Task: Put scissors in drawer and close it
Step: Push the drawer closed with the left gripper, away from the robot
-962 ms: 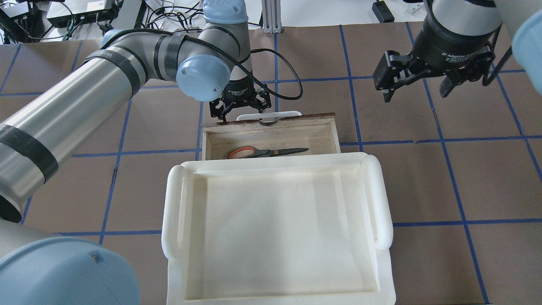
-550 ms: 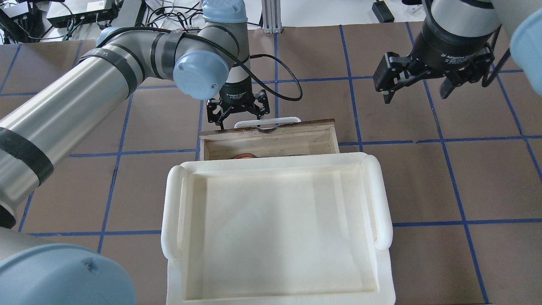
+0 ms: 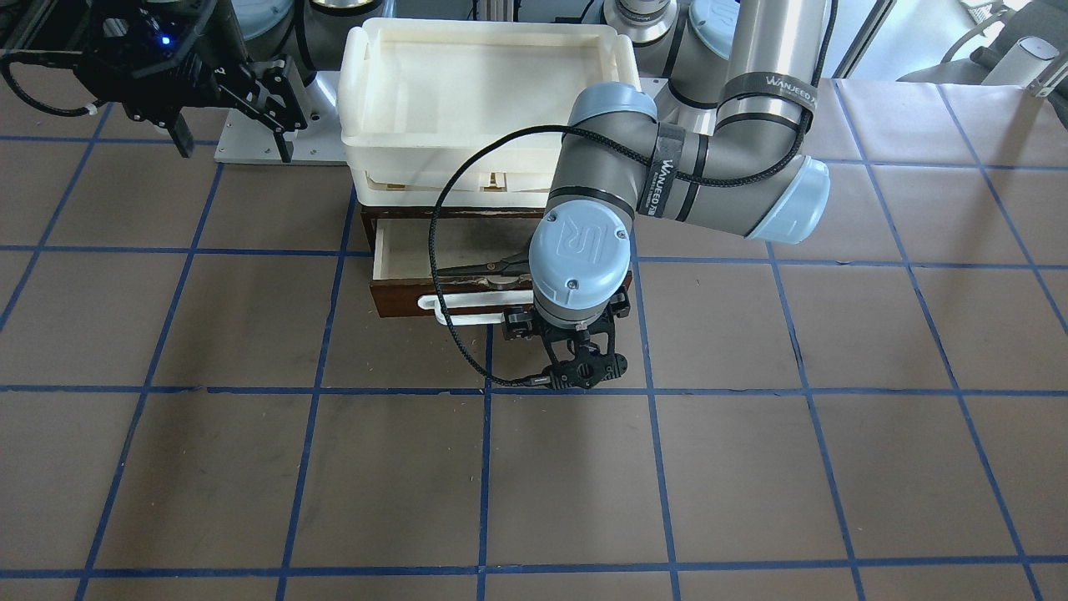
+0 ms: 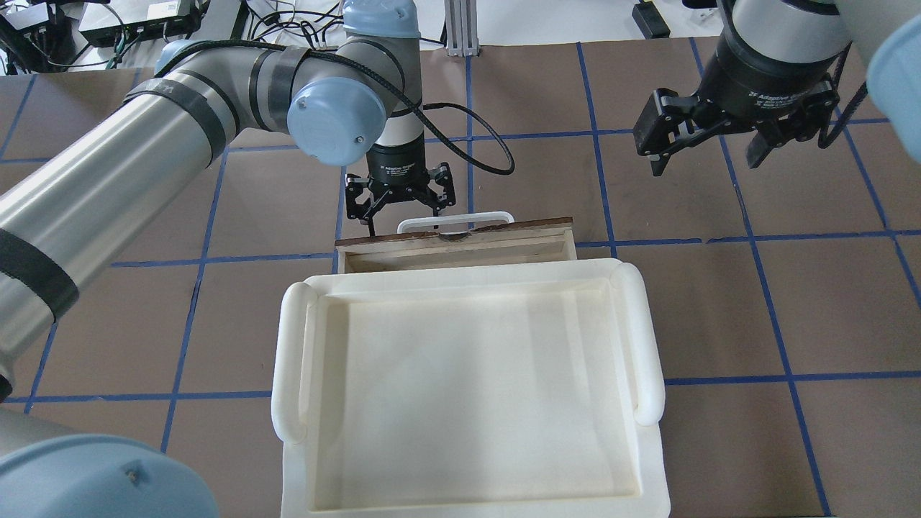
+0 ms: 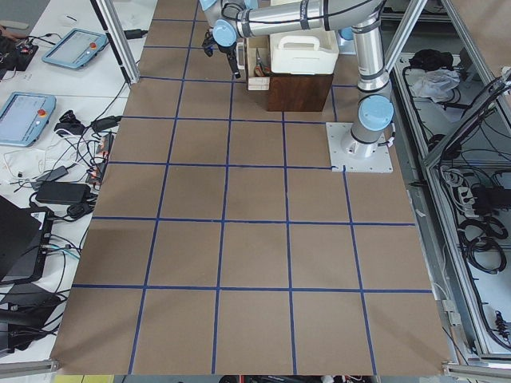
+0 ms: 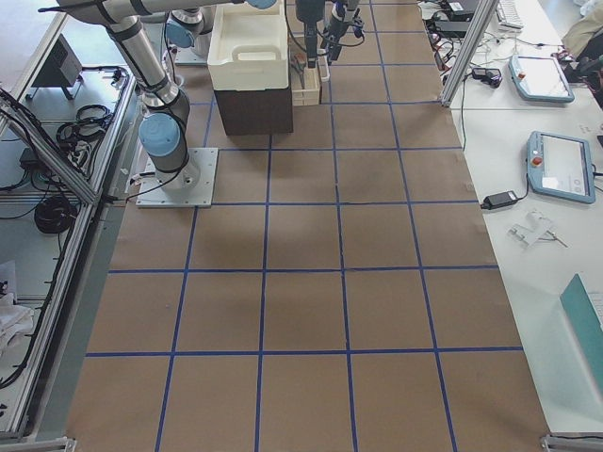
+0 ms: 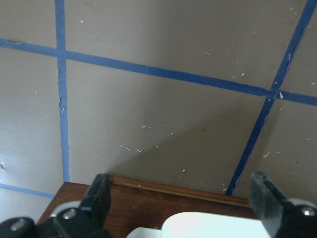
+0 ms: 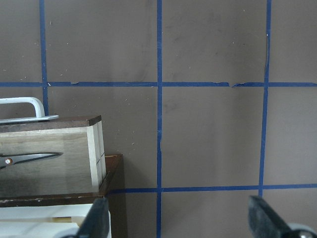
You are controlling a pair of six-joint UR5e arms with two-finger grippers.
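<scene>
The dark brown drawer [image 4: 504, 229] sticks out a short way from under the cream tray, its white bar handle [image 4: 455, 218] facing away from me. The scissors [image 3: 480, 269] lie inside it on the pale floor; their blade also shows in the right wrist view [image 8: 29, 157], and they are hidden in the overhead view. My left gripper [image 4: 399, 208] is open and empty, fingers down right at the drawer front [image 7: 163, 203] beside the handle [image 7: 208, 225]. My right gripper [image 4: 709, 155] is open and empty, high above the table to the drawer's right.
A stack of cream-white plastic trays [image 4: 291, 360] sits on top of the dark brown cabinet [image 6: 252, 108] that houses the drawer. Brown table with blue tape grid [image 4: 784, 374] lies all around. A black cable [image 3: 442, 284] loops from the left wrist over the drawer.
The drawer has slid toward me under the tray, with my left gripper following behind its front. The scissors have gone out of the overhead view. The right arm has barely moved.
</scene>
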